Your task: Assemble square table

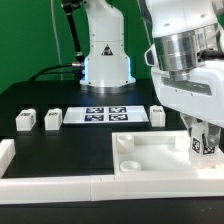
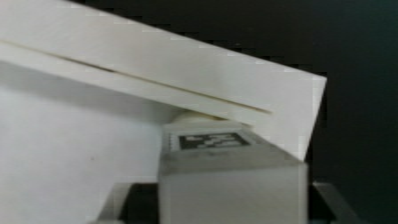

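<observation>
The square table's top point(image 1: 150, 157) is a white slab with a raised rim and corner sockets, lying at the exterior view's right front. My gripper point(image 1: 203, 143) is shut on a white tagged leg block point(image 1: 203, 147), held upright over the slab's near right corner. In the wrist view the leg block point(image 2: 222, 175) fills the gap between my dark fingers point(image 2: 331, 203), its tag facing the camera, and its end meets the slab's rim point(image 2: 196, 95). Three more leg blocks stand on the black table: two at the left point(image 1: 25, 121) point(image 1: 52, 119) and one behind the slab point(image 1: 158, 114).
The marker board point(image 1: 108, 115) lies flat between the loose legs. White border rails run along the left point(image 1: 5, 156) and the front point(image 1: 50, 186). The robot base point(image 1: 105, 60) stands behind the marker board.
</observation>
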Robot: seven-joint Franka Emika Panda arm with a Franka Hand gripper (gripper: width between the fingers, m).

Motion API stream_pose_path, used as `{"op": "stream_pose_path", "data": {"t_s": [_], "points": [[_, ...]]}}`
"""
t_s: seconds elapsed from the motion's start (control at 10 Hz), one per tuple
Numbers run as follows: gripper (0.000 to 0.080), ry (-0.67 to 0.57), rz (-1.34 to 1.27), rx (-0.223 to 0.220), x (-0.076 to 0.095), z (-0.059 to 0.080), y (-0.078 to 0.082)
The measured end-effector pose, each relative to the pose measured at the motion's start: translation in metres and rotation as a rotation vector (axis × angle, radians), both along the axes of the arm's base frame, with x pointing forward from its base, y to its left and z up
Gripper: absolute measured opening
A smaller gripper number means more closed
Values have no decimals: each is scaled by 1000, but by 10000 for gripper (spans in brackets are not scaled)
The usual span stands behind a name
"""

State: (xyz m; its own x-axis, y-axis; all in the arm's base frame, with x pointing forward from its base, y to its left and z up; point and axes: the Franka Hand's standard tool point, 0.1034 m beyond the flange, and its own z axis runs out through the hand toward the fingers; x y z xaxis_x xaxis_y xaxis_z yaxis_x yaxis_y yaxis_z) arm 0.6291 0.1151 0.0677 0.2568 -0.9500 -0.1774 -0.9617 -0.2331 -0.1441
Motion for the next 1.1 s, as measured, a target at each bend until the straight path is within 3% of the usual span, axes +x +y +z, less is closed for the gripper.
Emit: {"op": "stream_pose_path", "data": {"t_s": [0.3,0.4,0.5,0.6,0.7,0.8,1.1], "points": [[297,18,-206,41,0,-1,-2],[388,11,-166,38,-1,-2,-1],[388,3,-122,30,0,-2,-1],[560,-32,51,2,2,-1,0],[560,-57,263,-43,3,2,4],[631,-76,407,-73,4,4,10],[649,-123,654,-102,4,3,6]]}}
